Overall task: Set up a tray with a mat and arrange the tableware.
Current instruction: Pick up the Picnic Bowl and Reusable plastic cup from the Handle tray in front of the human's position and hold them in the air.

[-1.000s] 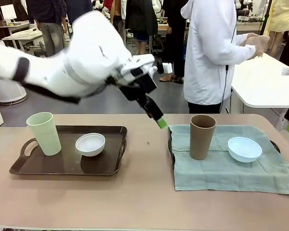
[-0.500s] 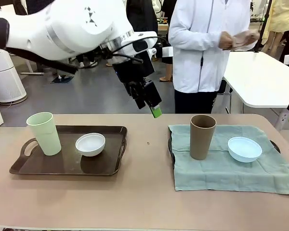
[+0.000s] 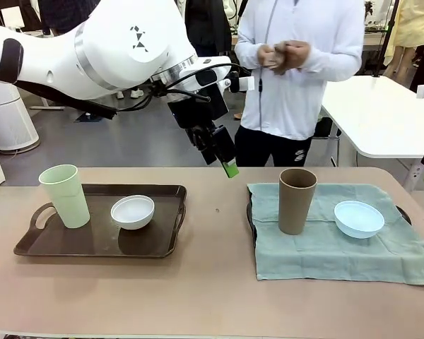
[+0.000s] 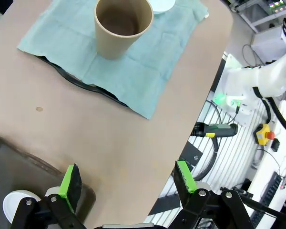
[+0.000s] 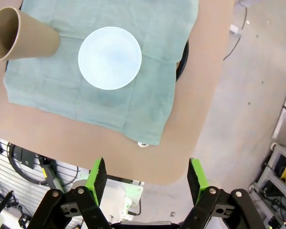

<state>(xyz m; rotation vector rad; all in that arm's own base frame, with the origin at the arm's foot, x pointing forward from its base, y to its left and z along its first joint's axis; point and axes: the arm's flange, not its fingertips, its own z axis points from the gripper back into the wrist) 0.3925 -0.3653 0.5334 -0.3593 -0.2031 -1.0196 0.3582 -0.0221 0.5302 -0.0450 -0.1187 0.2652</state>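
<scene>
A teal mat (image 3: 339, 244) lies over a dark tray whose rim (image 3: 250, 213) peeks out at its left side. On the mat stand a brown cup (image 3: 297, 200) and a light blue bowl (image 3: 359, 218). Another dark tray (image 3: 92, 244) on the left holds a pale green cup (image 3: 63, 195) and a white bowl (image 3: 133, 211). My left gripper (image 3: 228, 167) hangs open above the bare table between the trays, its fingers (image 4: 71, 180) holding nothing. My right gripper (image 5: 148, 179) is open, high above the table's right edge, looking down on the bowl (image 5: 109, 57) and the cup (image 5: 21, 40).
A person in a white jacket (image 3: 297, 78) stands at the far side, hands together at the chest. A white table (image 3: 381, 113) stands behind on the right. Bare tabletop (image 3: 212, 282) runs between the trays and along the front.
My left gripper has drawn back up and to the left. The person has stepped left and turned toward the table.
</scene>
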